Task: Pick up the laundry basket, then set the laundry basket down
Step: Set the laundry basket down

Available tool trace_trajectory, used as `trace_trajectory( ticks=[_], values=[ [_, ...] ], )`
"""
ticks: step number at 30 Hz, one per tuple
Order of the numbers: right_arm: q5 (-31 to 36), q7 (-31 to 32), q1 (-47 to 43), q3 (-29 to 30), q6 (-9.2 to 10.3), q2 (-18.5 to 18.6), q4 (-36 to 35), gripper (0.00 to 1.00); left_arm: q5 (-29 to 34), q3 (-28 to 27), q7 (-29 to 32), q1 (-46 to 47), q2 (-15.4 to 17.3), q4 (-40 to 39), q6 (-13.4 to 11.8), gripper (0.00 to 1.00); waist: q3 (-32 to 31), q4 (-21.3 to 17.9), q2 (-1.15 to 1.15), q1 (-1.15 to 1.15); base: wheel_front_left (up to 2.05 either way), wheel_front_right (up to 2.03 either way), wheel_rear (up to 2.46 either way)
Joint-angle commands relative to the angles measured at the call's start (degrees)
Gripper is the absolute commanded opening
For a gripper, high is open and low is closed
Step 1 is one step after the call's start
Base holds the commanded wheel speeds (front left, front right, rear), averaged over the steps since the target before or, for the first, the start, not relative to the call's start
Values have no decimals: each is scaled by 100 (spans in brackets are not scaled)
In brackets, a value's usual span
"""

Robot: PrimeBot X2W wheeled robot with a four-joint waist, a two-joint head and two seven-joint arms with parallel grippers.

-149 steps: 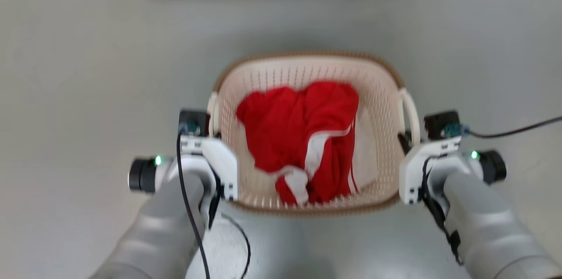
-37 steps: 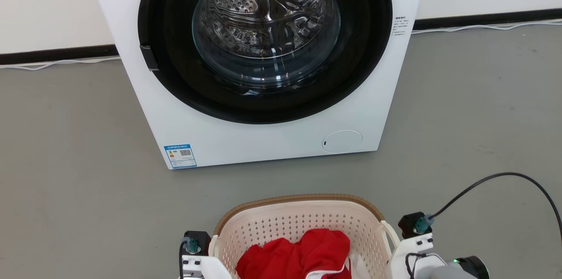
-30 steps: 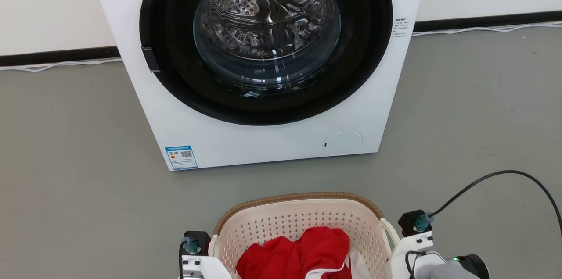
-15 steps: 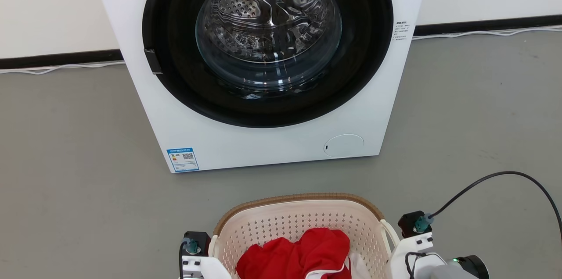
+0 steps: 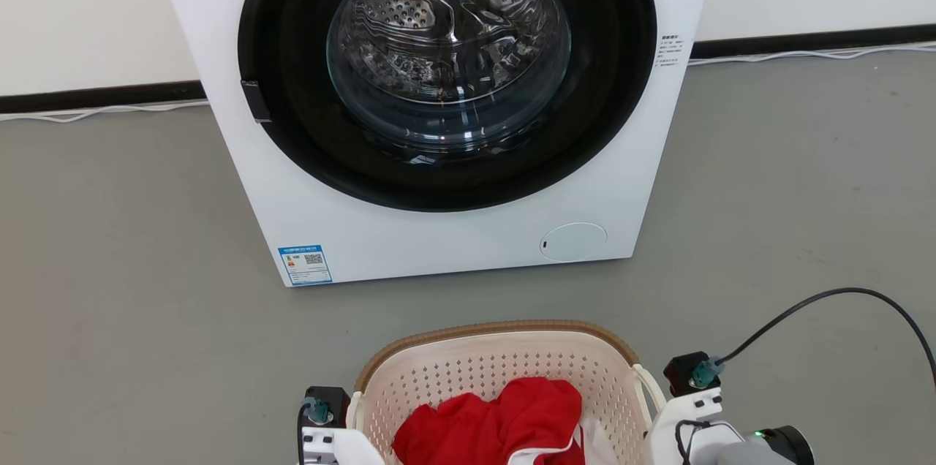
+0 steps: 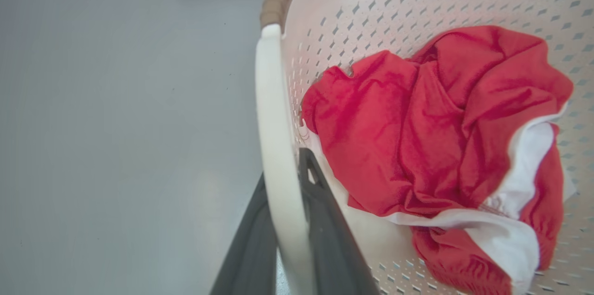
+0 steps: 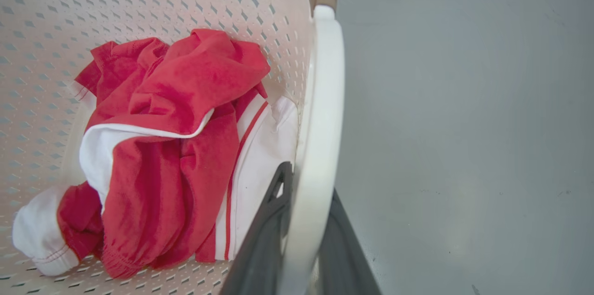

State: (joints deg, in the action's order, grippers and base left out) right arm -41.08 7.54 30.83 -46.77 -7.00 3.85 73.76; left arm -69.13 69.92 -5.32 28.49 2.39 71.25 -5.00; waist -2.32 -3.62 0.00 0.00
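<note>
The laundry basket [image 5: 499, 331], a small cream-white perforated plastic tub with rounded corners and a brown woven-look rim, sits at the bottom centre of the head view. It is in front of a white front-loading washing machine [image 5: 439, 246], well apart from it, with a strip of grey floor [image 5: 110, 267] between them. The basket's base hangs above that floor.

A crumpled red garment with white trim [image 6: 417, 123] lies inside the basket, heaped toward the near side.

The left gripper [image 6: 283, 165] holds the basket's white left loop handle [image 6: 274, 100]. One dark finger is on the outer side of the loop, the other is on the inner side next to the basket wall, and both press against the plastic. The right gripper [image 7: 308, 179] pinches the white right loop handle [image 7: 325, 100] in the same way, one finger inside the loop and one outside. In the head view both wrists flank the basket, each close beside its handle.

The washing machine's round glass door [image 5: 447, 48] with its black ring is closed and shows the steel drum behind it. A blue label [image 5: 305, 264] sits at the machine's lower left corner and a round white flap [image 5: 574, 241] at its lower right. A black cable [image 5: 826, 295] arcs over the floor from the right wrist.
</note>
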Motion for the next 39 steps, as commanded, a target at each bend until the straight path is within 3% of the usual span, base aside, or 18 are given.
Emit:
trace_trajectory(
  ticks=[1,19,39],
  values=[
    [-29,-114,205,-107,-48,-97,-92,0,-8,-55,-113,264,49,-37,36,0,7,0,0,0,0,0,0],
    [-71,-576,427,-81,-48,-31,-33,0,-40,-5,-234,540,49,-120,-57,0,467,30,0,0,0,0,0],
    [-32,-1504,1776,-81,-48,679,-295,0,99,7,-648,2301,49,-460,-471,0,2903,250,0,0,0,0,0]
  ],
)
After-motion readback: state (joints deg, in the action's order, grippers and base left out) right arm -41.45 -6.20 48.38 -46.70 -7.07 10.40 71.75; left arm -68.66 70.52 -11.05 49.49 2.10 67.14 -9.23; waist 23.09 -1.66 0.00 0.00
